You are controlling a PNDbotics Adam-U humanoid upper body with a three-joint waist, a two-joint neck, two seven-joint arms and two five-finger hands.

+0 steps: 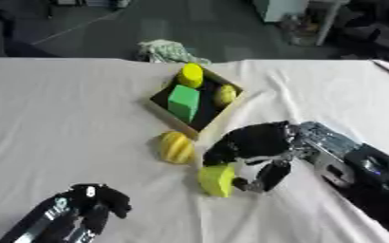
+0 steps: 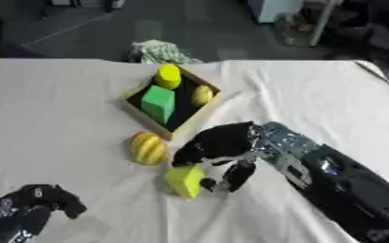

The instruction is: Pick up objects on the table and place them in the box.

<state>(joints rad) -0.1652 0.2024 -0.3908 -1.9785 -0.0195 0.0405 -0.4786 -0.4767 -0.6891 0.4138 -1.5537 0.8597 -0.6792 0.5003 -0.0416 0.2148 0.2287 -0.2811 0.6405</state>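
Note:
A shallow wooden box (image 1: 166, 113) with a dark floor lies on the white cloth. It holds a green block (image 1: 183, 100), a yellow cylinder (image 1: 190, 75) and a small yellow-olive fruit (image 1: 224, 95). In front of it on the cloth sits a striped yellow gourd-like piece (image 1: 175, 147). To its right lies a yellow-green block (image 1: 217, 180). My right hand (image 1: 256, 142) reaches from the right, fingers above the block and thumb beside it, open around it. My left hand (image 1: 94, 201) rests at the lower left, fingers curled, holding nothing.
The table's far edge runs just behind the box, with a pale patterned cloth bundle (image 1: 166, 50) beyond it on the dark floor. White cloth (image 1: 57, 114) stretches wide to the left of the box.

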